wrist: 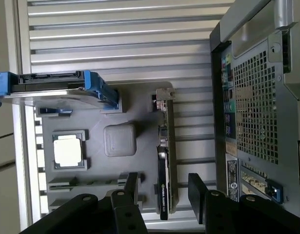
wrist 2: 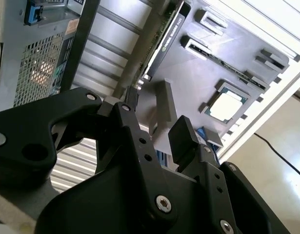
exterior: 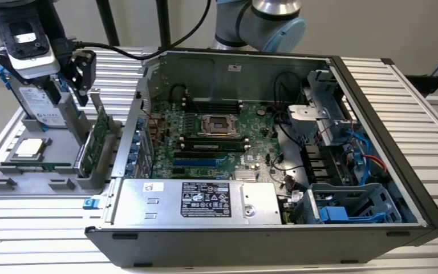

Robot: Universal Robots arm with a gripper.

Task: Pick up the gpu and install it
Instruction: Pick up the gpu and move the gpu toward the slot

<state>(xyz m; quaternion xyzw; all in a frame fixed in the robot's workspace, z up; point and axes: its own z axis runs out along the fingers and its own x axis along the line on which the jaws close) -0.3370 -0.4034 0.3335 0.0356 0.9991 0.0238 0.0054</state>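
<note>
The gpu (exterior: 100, 130) stands on its edge in a grey holder tray (exterior: 21, 185) at the exterior view's left, beside the open computer case (exterior: 280, 228). It is a green board with a black cooler. My gripper (exterior: 78, 85) hangs open above the card's far end, apart from it. In the first wrist view the gpu (wrist: 164, 165) lies in line with the gap of my gripper (wrist: 164, 191), between the two black fingers (wrist: 131, 187). The second wrist view shows my gripper (wrist 2: 159, 131) open, with the gpu (wrist 2: 167, 34) beyond it.
A silver hard drive with blue rails (exterior: 40, 100) stands upright in the same tray, next to my gripper. A processor chip (exterior: 30, 148) lies flat in the tray. The case wall (exterior: 139, 114) rises right beside the card. Inside are the motherboard (exterior: 211, 137) and its slots.
</note>
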